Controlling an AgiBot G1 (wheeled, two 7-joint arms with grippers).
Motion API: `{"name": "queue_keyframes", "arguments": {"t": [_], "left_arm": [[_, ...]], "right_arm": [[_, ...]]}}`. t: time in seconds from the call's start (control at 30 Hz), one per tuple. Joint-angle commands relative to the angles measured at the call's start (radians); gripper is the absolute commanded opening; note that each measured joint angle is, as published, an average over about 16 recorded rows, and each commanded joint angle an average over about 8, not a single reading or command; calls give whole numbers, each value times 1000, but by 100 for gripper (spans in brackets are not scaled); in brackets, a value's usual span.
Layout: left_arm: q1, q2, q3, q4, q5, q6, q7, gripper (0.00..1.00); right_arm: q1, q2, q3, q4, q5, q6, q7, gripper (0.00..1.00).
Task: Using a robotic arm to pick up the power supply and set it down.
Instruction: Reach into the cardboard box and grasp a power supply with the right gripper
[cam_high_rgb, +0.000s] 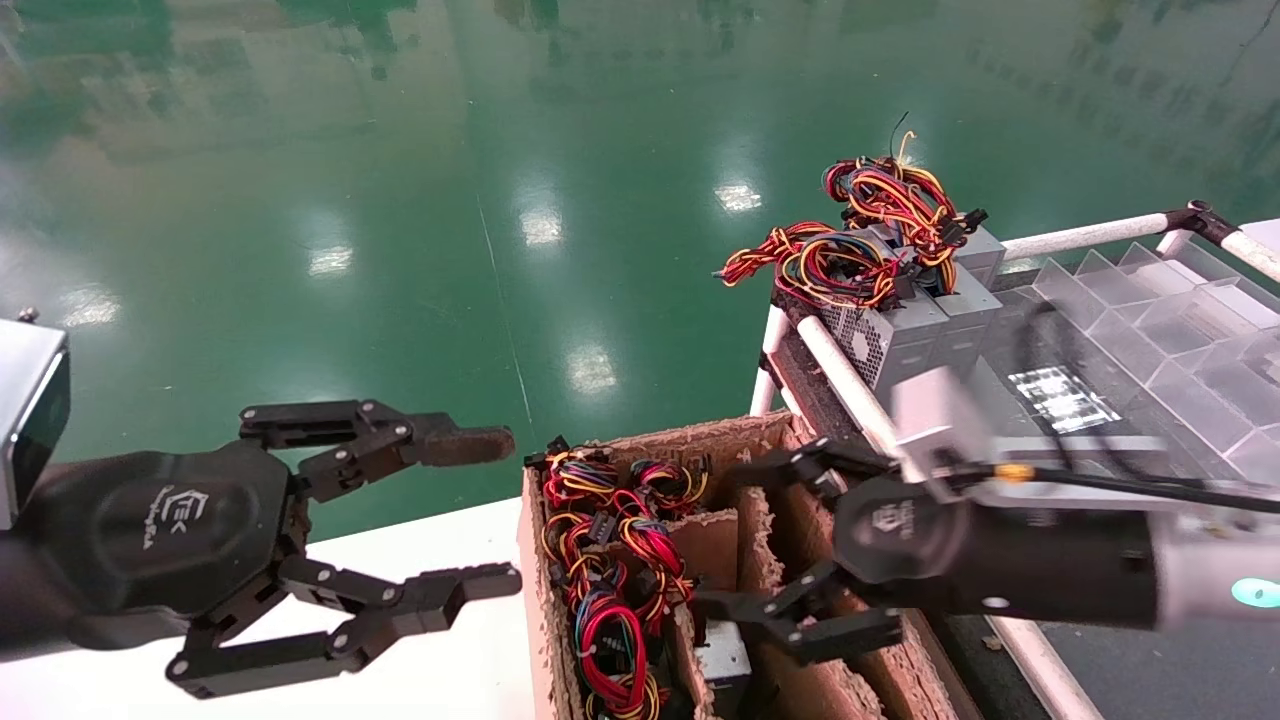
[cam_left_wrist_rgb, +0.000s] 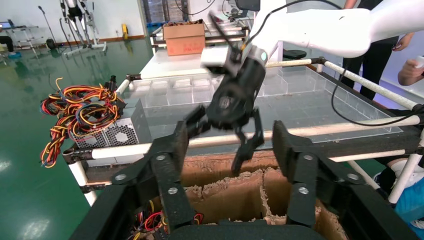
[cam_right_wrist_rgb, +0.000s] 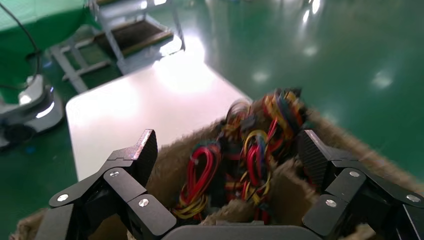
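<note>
Where the white table (cam_high_rgb: 430, 560) ends, a brown box (cam_high_rgb: 545, 560) with torn inner walls stands, with open slots on its right side. The left gripper (cam_high_rgb: 490, 510) waits over the table, just beside the box, fingers half open and empty. The right gripper (cam_high_rgb: 770, 540) reaches sideways above the open slots, fingers wide, holding nothing. The power supply (cam_high_rgb: 722, 660) sits low in the box, its red wires (cam_high_rgb: 610, 560) piled alongside. Farther off, more grey boxes (cam_high_rgb: 925, 320) rest on a rack (cam_high_rgb: 850, 375).
</note>
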Motion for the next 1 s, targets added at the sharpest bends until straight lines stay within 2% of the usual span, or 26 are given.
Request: {"name": "queue_keyframes", "arguments": {"t": [0.03, 0.27, 0.3, 0.6, 1.0], "left_arm": [[0, 0, 0, 0, 0, 0, 0, 100], [0, 0, 0, 0, 0, 0, 0, 100], [0, 0, 0, 0, 0, 0, 0, 100], [0, 0, 0, 0, 0, 0, 0, 100], [0, 0, 0, 0, 0, 0, 0, 100]], "right_arm": [[31, -32, -32, -31, -43, -4, 19, 95], [90, -118, -81, -179, -107, -28, -8, 8], [95, -125, -84, -197, -110, -32, -15, 1], [115, -180, -99, -312, -121, -54, -73, 0], [123, -218, -106, -381, -143, -20, -133, 0]]}}
